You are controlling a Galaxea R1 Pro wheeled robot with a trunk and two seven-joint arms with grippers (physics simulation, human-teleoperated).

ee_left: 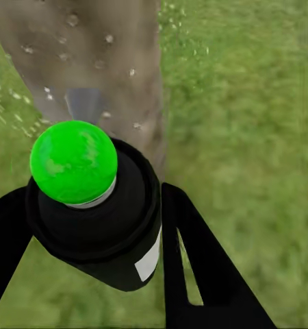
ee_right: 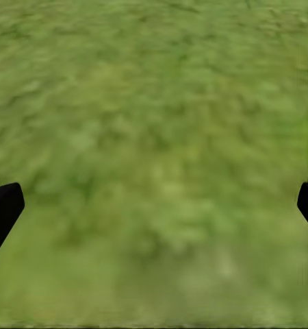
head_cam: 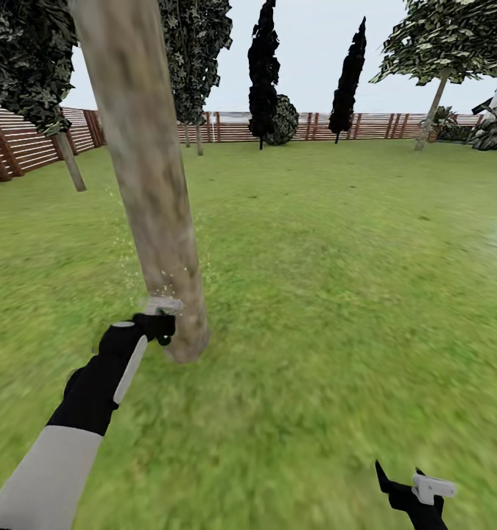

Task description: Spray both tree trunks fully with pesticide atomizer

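Now we hold the atomizer (ee_left: 92,205) clamped in our left jaws (head_cam: 156,324), its green cap toward the trunk (head_cam: 149,184) just ahead, droplets speckling the bark. Our right jaws (head_cam: 414,493) hang wide apart over grass (ee_right: 154,137), well off.

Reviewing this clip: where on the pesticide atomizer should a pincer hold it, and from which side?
Grip the pesticide atomizer around its round dark body, below the green cap, from the side facing away from the tree trunk. The left pincer holds it this way, fingers flanking the body and the top pointing at the trunk.
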